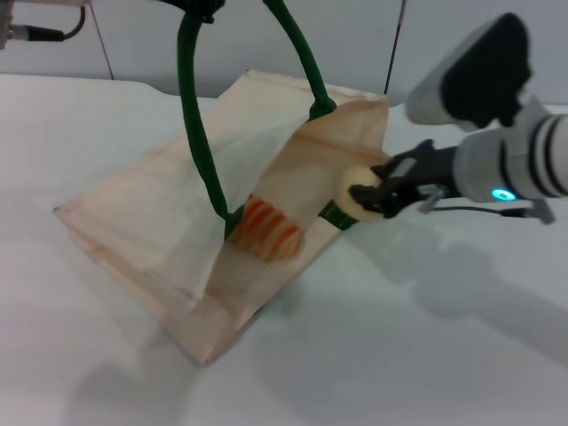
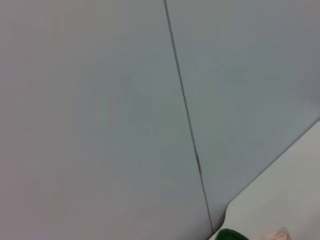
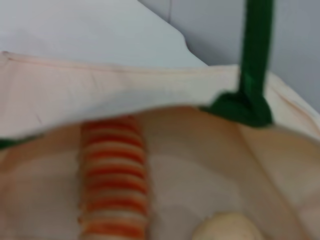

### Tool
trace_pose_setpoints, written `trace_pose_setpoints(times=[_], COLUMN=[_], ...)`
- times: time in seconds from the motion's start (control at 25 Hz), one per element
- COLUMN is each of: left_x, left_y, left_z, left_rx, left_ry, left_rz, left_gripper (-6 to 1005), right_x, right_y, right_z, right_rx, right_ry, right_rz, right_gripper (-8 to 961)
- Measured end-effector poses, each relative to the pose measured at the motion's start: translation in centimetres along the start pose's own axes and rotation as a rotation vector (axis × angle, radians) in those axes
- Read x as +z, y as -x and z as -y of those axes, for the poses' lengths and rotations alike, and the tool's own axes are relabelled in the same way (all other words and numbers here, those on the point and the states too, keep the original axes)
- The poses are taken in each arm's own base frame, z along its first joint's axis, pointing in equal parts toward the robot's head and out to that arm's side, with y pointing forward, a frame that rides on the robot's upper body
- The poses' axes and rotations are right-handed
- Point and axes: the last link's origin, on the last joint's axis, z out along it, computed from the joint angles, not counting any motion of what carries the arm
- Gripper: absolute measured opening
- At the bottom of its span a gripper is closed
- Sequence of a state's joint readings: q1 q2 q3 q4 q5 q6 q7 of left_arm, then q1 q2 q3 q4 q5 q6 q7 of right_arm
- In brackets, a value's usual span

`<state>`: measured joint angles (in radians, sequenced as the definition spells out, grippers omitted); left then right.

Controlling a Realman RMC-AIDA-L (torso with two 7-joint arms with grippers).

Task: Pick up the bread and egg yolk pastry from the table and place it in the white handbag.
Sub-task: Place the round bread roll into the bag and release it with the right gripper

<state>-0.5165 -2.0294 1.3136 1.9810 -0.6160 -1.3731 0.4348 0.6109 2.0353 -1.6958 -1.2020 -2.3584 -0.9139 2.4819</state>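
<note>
The white handbag (image 1: 169,222) lies on the table with its mouth held open. Its green handles (image 1: 191,115) rise to my left gripper (image 1: 202,7) at the top edge of the head view, which is shut on them. The bread (image 1: 271,226), orange and cream striped, lies inside the bag; it also shows in the right wrist view (image 3: 112,175). My right gripper (image 1: 373,195) is shut on the egg yolk pastry (image 1: 355,185) and holds it at the bag's open mouth, by the near handle's base. The pastry shows in the right wrist view (image 3: 227,227), beside the bread inside the bag (image 3: 210,150).
The white table (image 1: 426,355) runs around the bag to a grey wall (image 1: 133,35) behind. The left wrist view shows the wall (image 2: 100,100), a tip of green handle (image 2: 230,235) and the table's corner (image 2: 290,190).
</note>
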Motion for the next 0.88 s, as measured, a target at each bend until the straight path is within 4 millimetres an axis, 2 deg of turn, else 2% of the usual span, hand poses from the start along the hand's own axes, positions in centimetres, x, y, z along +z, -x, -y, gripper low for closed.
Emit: trace_pose_setpoints(times=[0.2, 0.56, 0.88], left_x=[0.3, 0.8, 0.8], left_y=[-0.2, -0.9, -1.7], left_z=[-0.7, -1.5, -2.2], left_rx=[0.015, 0.032, 0.044], left_ry=[0.021, 0.051, 0.077], left_rz=[-0.003, -0.012, -0.032], left_gripper=[109, 114, 118], right_x=[1.5, 1.6, 3.1], right_y=[1.2, 3.3, 4.7], right_z=[-0.5, -0.3, -2.2], right_rx=[-0.020, -0.059, -0.118], right_ry=[0.011, -0.015, 0.015], right_rz=[0.020, 0.080, 0.101], right_gripper=[344, 336, 338])
